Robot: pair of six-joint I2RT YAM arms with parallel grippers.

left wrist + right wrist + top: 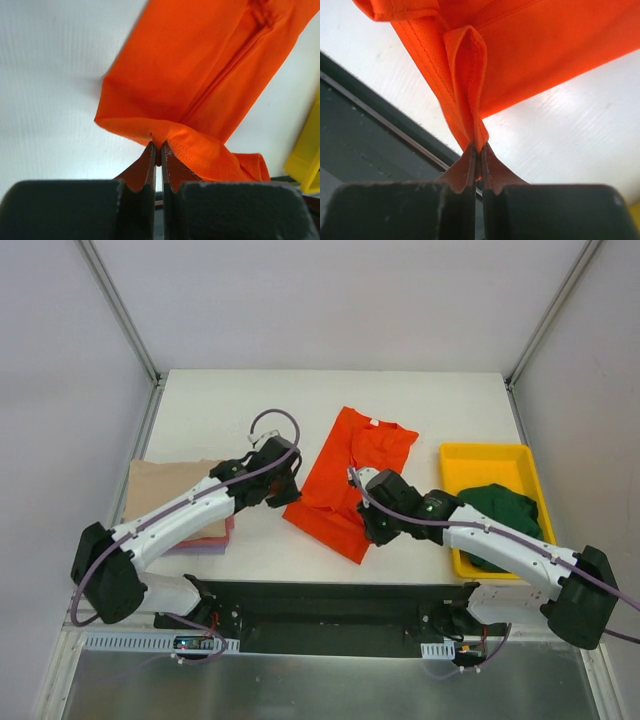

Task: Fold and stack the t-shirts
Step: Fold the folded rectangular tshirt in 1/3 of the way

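Orange-red t-shirt (350, 470) sits at the centre of the overhead frame on the white worktop (220, 410). Its collar points toward the top and the body is already narrowed into a slanted band. Both arms are on its lower end. The left pincer (288, 498) is clamped on the lower-left corner, and the right pincer (368, 532) is clamped on the bottom corner, near the worktop's front edge.

My read is that the bottom end is to be folded up toward the collar. To do it well, both corners should rise together and travel level, at one pace, toward the top of the frame. The hem between them should stay taut so no slack bunches mid-cloth. Both corners should land square on the shoulders before either one lets go.

Now the wrist views. On the left wrist, the jaws are pressed together on a small pinch of hem, with cloth fanning to the upper right. It's a thin bite, so I'd say a jerk could slip it. On the right wrist, the jaws are closed on a doubled ridge of stitched hem, with the dark front rail at the left of frame.

The overhead view can't show either bite, because the wrists hide them. What it alone shows is the dark green t-shirt (505, 515) heaped in the yellow tray (480, 452) at right. It also shows the folded stack at left, with the tan shirt (165, 485) on top, partly under the left arm. That stack is likely this shirt's destination.
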